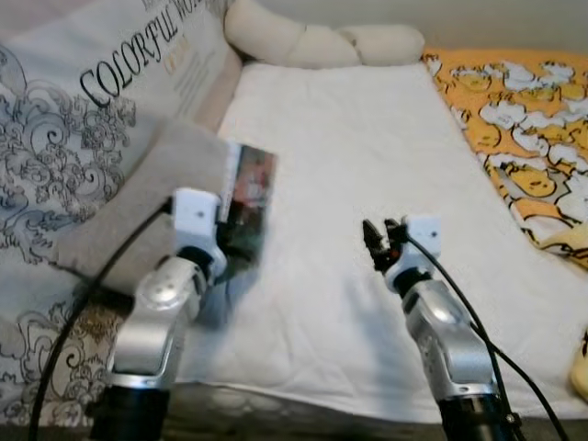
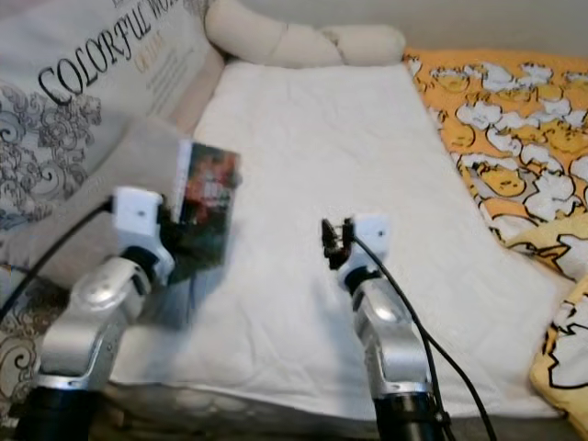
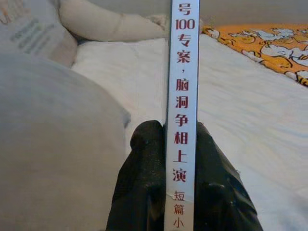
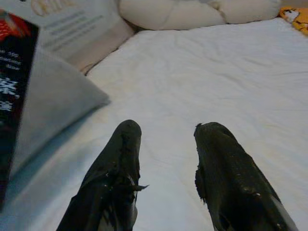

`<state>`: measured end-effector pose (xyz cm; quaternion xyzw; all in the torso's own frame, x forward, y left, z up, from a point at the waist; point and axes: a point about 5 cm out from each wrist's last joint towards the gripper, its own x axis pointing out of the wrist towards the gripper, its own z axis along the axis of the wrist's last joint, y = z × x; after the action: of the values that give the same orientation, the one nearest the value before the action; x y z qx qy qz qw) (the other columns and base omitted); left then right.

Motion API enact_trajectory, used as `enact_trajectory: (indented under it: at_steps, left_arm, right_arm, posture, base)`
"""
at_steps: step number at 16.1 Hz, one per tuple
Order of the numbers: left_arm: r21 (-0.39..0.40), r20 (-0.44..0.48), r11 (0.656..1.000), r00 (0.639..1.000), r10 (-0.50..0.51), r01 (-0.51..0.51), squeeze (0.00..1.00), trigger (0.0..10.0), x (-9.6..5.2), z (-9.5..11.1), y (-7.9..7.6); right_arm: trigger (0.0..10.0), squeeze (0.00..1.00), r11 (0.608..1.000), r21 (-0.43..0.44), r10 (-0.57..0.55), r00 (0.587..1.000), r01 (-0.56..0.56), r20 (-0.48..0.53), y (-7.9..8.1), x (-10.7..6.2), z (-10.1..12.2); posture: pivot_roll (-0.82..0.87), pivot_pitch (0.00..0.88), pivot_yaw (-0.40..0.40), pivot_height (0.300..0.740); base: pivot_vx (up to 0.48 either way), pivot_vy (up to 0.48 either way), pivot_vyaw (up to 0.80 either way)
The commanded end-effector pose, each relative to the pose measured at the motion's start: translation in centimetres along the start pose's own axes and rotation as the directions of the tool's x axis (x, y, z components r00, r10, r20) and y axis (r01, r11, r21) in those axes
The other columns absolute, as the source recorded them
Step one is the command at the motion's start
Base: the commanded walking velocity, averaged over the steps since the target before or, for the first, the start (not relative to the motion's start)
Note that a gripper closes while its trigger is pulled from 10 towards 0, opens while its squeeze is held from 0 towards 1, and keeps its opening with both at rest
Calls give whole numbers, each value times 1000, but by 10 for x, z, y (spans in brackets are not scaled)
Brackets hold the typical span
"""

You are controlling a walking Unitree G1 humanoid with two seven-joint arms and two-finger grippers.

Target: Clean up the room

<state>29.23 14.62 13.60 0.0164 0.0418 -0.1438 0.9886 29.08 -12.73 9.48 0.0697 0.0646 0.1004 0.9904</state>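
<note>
Because the task is tidying, the left hand [image 3: 180, 183] is clamped on a book [image 1: 246, 204], both fingers [image 3: 142, 178] pressing its covers with the white spine upright between them. The book is held clear above the bed [image 1: 367, 184], at its near left part, just beside the grey pillow [image 1: 147, 197]. The right hand [image 4: 166, 159] hovers over the bed's near middle, fingers apart and holding nothing, apparently kept free.
</note>
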Motion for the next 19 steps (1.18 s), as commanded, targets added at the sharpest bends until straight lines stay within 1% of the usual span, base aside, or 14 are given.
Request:
enact_trajectory:
  at_steps: [1,4,8,9,10,11,12,13,15,16,17,18,19]
  left_arm:
    - [17,37,1000,999,22,-23,0,10000,-2,10,7]
    - [11,22,1000,1000,16,-16,0,10000,1,8,6]
    - [-5,1,1000,1000,-12,12,0,10000,9,6,2]
    - [-10,-20,999,999,-40,39,0,10000,17,4,-1]
    - [-8,-33,998,998,-55,54,0,10000,21,2,-2]
    - [-14,-48,998,996,-69,68,0,10000,30,1,-5]
    - [-17,-56,997,996,-74,73,0,10000,33,1,-6]
    - [-51,-70,993,991,-113,110,0,10000,44,0,-11]
    - [-171,-81,970,978,-190,175,0,10000,61,1,-20]
    - [-201,-81,961,974,-210,191,0,10000,64,2,-23]
    - [-312,-68,920,960,-271,237,0,10000,74,5,-31]
    - [-354,-61,902,956,-288,249,0,10000,79,7,-35]
    - [-406,-53,875,949,-310,263,0,10000,87,9,-40]
  right_arm:
    - [10000,0,1000,0,16,1000,-16,10,5,0,2]
    - [10000,0,1000,-4,14,1000,-14,12,4,1,2]
    - [10000,0,1000,-3,9,1000,-9,23,-1,1,6]
    - [10000,0,1000,-13,21,1000,-21,22,-3,0,7]
    - [10000,0,999,-21,28,999,-28,20,-5,0,7]
    - [10000,0,998,-40,57,998,-56,24,-10,-1,11]
    - [10000,0,997,-48,67,997,-65,26,-12,-2,13]
    - [10000,0,991,-69,120,992,-118,24,-20,-4,20]
    - [10000,0,968,-109,226,974,-224,2,-32,-11,31]
    - [10000,0,964,-111,242,970,-240,-3,-35,-12,33]
    - [10000,0,953,-121,278,960,-279,-21,-44,-20,39]
    - [10000,0,947,-129,292,956,-293,-31,-47,-24,42]
    - [10000,0,940,-133,312,949,-315,-47,-53,-31,47]
  posture:
    - [7,0,13,740]
    - [2,0,13,740]
    - [-7,0,9,740]
    - [-12,0,7,740]
    - [-12,0,7,740]
    - [-22,0,7,740]
    - [-28,0,9,740]
    - [-43,0,15,740]
    - [-69,0,27,740]
    - [-72,0,29,740]
    - [-102,0,42,740]
    - [-115,0,49,740]
    - [-138,0,63,740]
  base:
    - [0,0,0]
    - [0,0,0]
    - [0,0,0]
    - [0,0,0]
    - [0,0,0]
    - [0,0,0]
    - [0,0,0]
    - [0,0,0]
    - [0,0,0]
    - [0,0,0]
    - [0,0,0]
    - [0,0,0]
    - [0,0,0]
